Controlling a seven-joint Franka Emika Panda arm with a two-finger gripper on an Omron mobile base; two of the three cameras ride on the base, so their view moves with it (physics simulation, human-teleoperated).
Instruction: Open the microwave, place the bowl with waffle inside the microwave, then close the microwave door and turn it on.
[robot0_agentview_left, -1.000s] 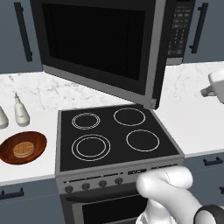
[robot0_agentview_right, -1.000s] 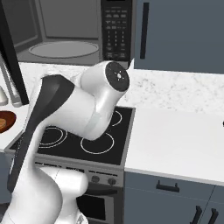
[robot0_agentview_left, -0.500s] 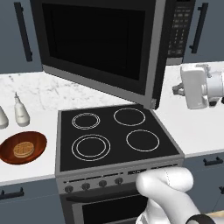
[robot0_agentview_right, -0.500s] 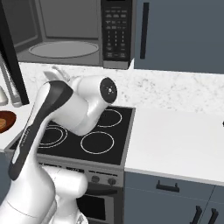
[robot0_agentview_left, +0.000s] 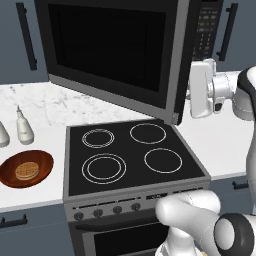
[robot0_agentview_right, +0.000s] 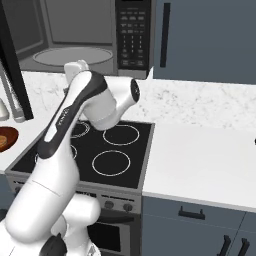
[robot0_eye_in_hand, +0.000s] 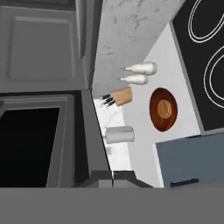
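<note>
1. One microwave, mounted above the cooker. Its grey cavity and glass turntable are exposed in the right base view, so loading looks possible.
2. One microwave door, swung well out to the left over the stove and standing open. The first step of the task reads as done or all but done.
3. One four-ring stove, black, nothing on its rings. It lies between the arm and the bowl.
4. One gripper, pointed left. Over the last second it has travelled in from the far right of the left base view and is now just beside the door's free edge. Whether its fingers are spread or closed cannot be told, and nothing is seen held. It may be giving the door a last push or passing it on the way to the bowl.
5. One bowl, reddish-brown, on the white counter left of the stove, well apart from the gripper, unmoved and not yet collected.
6. Two white bottles, standing behind the bowl, near enough to mind on approach.
7. One waffle, lying flat in the middle of the bowl.
</note>
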